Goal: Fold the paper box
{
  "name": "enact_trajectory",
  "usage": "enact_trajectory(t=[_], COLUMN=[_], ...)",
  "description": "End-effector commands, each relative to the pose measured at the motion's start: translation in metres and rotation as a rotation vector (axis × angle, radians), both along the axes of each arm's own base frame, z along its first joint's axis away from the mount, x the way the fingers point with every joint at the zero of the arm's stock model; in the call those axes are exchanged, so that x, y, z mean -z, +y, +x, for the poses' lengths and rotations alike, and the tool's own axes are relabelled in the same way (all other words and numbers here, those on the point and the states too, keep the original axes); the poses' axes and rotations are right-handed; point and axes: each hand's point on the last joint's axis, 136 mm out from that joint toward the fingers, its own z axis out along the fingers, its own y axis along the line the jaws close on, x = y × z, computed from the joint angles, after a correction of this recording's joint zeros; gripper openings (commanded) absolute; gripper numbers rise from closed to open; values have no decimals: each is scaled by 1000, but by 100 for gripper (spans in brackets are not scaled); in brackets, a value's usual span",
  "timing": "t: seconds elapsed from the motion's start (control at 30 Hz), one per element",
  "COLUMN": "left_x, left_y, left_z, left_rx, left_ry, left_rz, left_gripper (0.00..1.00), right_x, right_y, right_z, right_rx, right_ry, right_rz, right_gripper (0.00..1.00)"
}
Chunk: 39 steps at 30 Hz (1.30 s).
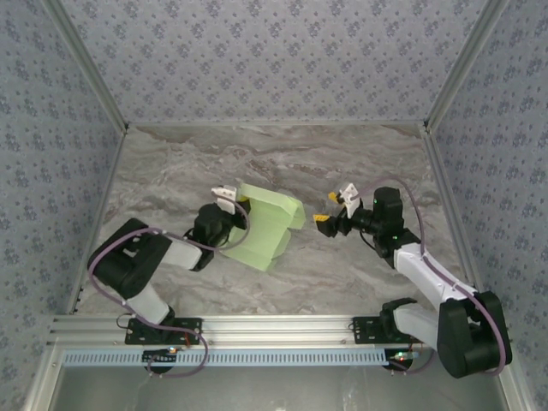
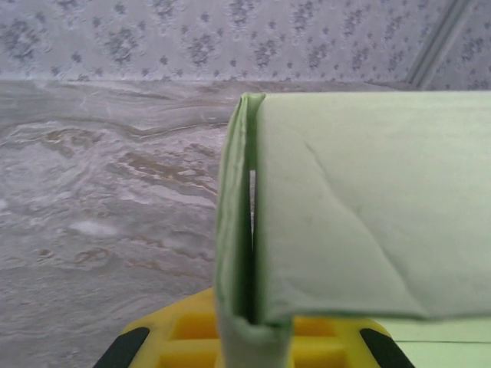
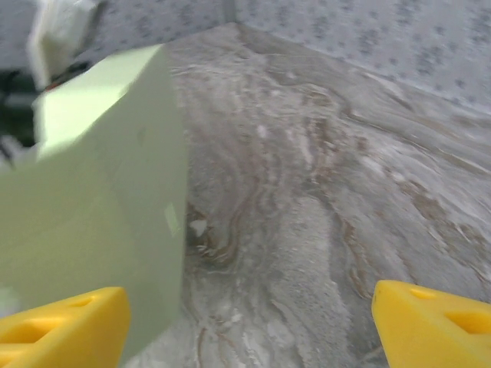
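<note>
Plainly, our left pincer (image 2: 253, 337) is clenched on the paper box (image 2: 368, 207): in the left wrist view a doubled edge of the green card runs down between its yellow fingers (image 2: 192, 341), with a diagonal crease across the broad panel beside it. Our right pincer (image 3: 249, 322) is released, its fingers standing wide apart with bare tabletop (image 3: 322, 230) between them. It hangs just beside the box's right end with a small gap, as far as we can tell. From above, the box (image 1: 267, 224) sits near the middle of the tabletop (image 1: 342, 274), a little to the left, between the left pincer (image 1: 229, 202) and the right pincer (image 1: 334, 208). We judge the folding partly done. One panel stands raised and the left edge is doubled over, but the near portion looks flat and we see no closed box yet. Side flaps and tabs seem left to tuck, though the pictures hide which. For moving, the far half and the right side of the tabletop lie open. The papered walls (image 1: 274, 60) on three sides and the metal rail (image 1: 274, 327) at the near edge are well apart from the card. On the left the bent arm (image 1: 128, 257) leaves us less room.
</note>
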Motion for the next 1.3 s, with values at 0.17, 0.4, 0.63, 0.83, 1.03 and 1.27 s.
enact_trajectory(t=[0.17, 0.4, 0.63, 0.83, 1.03, 1.27], left_x=[0, -12, -17, -19, -18, -22], left_y=[0, -9, -10, -11, -12, -14], left_z=[-5, -15, -18, -19, -19, -17], left_rx=[36, 94, 114, 127, 126, 123], left_ry=[144, 171, 173, 172, 177, 187], left_rz=[-35, -125, -109, -111, -123, -154], left_gripper=[0, 0, 0, 0, 0, 0], right_x=[-12, -15, -29, -44, -51, -40], right_y=[30, 51, 45, 43, 63, 76], right_z=[-30, -12, -13, -17, -28, -21], right_rx=[-188, -132, -78, -24, -64, -47], right_ry=[-212, -325, -399, -453, -466, -439], right_rz=[-107, -201, -240, -162, -127, -123], right_gripper=[89, 84, 81, 75, 72, 60])
